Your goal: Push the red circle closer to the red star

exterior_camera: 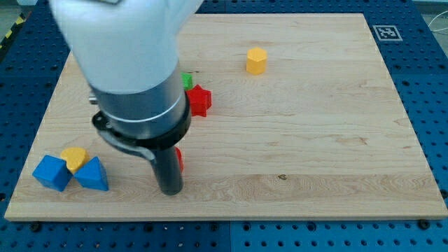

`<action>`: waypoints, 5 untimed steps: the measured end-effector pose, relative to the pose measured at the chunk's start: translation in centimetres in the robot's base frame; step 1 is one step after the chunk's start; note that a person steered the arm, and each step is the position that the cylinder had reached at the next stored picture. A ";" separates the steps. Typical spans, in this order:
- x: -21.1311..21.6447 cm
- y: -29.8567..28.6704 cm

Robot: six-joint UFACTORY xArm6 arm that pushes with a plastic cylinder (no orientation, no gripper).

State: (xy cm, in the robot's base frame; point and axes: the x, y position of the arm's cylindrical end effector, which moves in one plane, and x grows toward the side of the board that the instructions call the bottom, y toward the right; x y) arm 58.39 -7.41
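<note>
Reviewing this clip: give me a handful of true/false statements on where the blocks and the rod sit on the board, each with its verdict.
1. The red star block lies beside a green block. True.
2. The yellow hexagonal block sits among the blue blocks. False: it stands alone near the view's top.
3. My tip is beside a red block that is mostly hidden behind the rod. True.
4. The two blue blocks lie at the view's right. False: bottom left on the wooden board.

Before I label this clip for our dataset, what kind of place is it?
Probably a robotics lab bench: a pale wooden board lies on a blue perforated table, a printed black-and-white marker sits at the board's corner, and small blocks such as the yellow hexagonal block lie scattered.
</note>
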 end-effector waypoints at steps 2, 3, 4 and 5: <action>-1.4 2.2; 1.0 2.2; 3.5 1.7; 3.5 0.7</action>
State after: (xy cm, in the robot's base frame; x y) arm 61.89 -6.71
